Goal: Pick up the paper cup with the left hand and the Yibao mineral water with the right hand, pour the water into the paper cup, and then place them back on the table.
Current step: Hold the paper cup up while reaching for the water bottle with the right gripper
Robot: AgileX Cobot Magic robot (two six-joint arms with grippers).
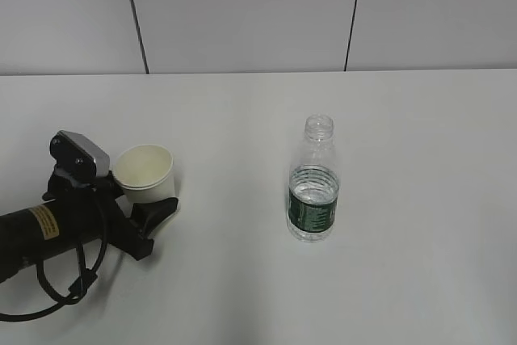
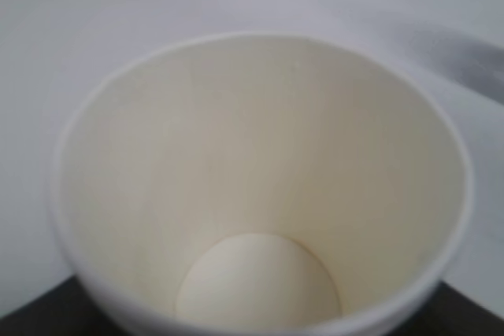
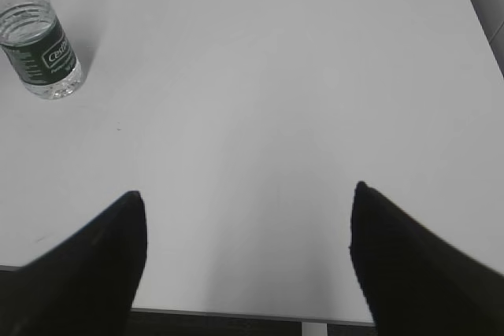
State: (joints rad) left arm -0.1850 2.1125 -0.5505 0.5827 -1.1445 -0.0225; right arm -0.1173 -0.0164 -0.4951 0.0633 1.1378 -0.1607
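Note:
The paper cup (image 1: 144, 172) stands upright on the white table (image 1: 404, 280) at the left. It fills the left wrist view (image 2: 260, 194) and looks empty inside. My left gripper (image 1: 158, 190) reaches around the cup: one black finger (image 1: 160, 209) lies along its near side and the other is hidden behind it. Only dark finger edges (image 2: 31, 316) show, so its grip is unclear. The Yibao mineral water (image 1: 313, 187) stands capless at the centre, and appears in the right wrist view (image 3: 39, 49) at top left. My right gripper (image 3: 248, 191) is open and empty, far from the bottle.
The grey panelled wall (image 1: 242, 14) runs behind the table. The table's near edge (image 3: 236, 314) lies just under my right gripper. The right arm is out of the exterior view.

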